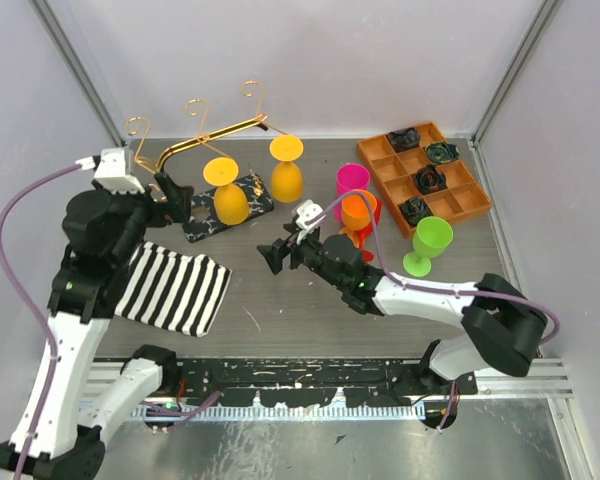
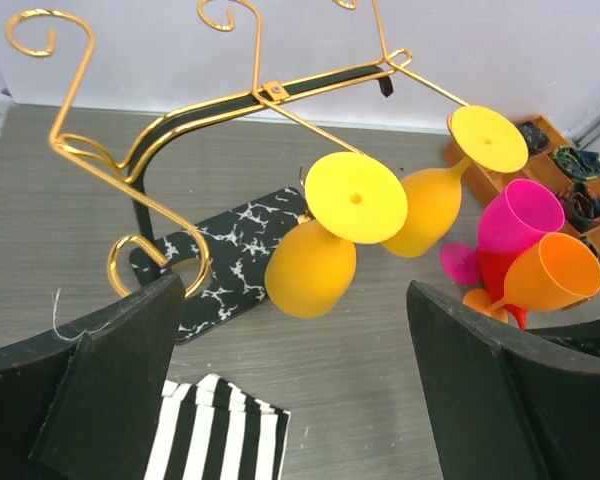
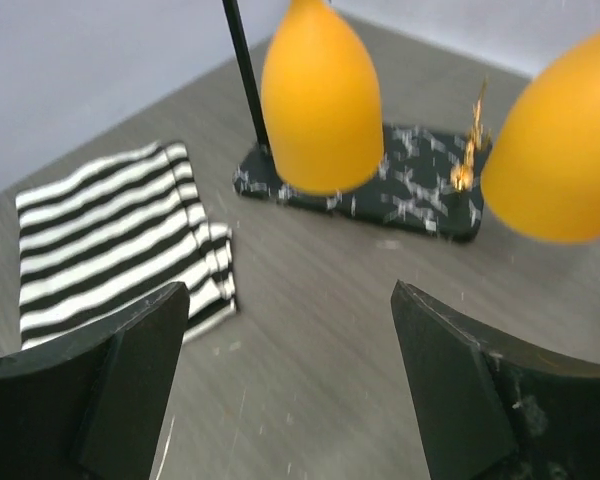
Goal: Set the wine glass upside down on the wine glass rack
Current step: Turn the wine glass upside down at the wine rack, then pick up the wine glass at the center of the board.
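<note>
Two yellow glasses [image 2: 310, 268] hang inverted on the gold rack [image 2: 273, 92].

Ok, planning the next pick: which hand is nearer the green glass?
Right. The right hand is left of the green glass, mid-table; the left hand is farther left, by the rack.

My right wrist feed is blurred; above the wine glass rack [image 3: 400, 190], frame edges cut off 2 yellow glasses [image 3: 320, 100]. Right of the rack, I can't identify the dark items [image 1: 427, 179] in the orange tray [image 1: 467, 203].
</note>
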### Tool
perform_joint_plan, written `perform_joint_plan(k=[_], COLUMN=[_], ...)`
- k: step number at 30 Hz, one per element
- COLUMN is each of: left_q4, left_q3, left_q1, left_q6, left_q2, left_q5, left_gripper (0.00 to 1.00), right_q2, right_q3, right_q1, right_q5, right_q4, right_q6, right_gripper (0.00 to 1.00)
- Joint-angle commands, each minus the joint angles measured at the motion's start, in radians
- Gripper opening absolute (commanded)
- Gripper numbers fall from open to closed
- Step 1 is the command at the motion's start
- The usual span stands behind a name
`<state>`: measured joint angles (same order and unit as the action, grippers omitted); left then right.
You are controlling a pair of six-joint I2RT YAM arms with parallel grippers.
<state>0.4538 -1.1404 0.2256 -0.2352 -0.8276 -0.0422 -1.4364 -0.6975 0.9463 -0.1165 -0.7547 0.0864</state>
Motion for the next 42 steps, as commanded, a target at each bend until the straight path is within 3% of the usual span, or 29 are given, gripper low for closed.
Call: perform_joint_plan(k=[1,8,23,28,42], left_q4=[0.101,0.310,0.326,0.333,0.346], left_q3=[0.001,0.033,0.234,0.241,0.250], left_q1=[0.032,0.031,0.031,0.030,0.031], left_q6=[0.062,0.035,-0.055,-0.044,-0.044], left_q2=[0.119,0.270,0.361,0.366,0.348], left_q5=[-0.086,-0.052,0.033,0.014,0.014], left_gripper=[1.00,1.00,0.99,0.99,0.99], right_q2=[0.111,0.236,0.405,0.387,0.299], right_q3=[-0.071,-0.107,-0.028,-0.029,0.001], right_q1=[0.006,0.006,-0.020,-0.156,-0.396], right_q5=[-0.075,-0.218,-0.504,-0.447,-0.314], right_q4=[0.411,0.808,1.172,1.179,0.957], right_q6=[0.109,0.277,0.595,0.581,0.466], right_gripper=[0.89,0.91,0.89,0.86,0.82])
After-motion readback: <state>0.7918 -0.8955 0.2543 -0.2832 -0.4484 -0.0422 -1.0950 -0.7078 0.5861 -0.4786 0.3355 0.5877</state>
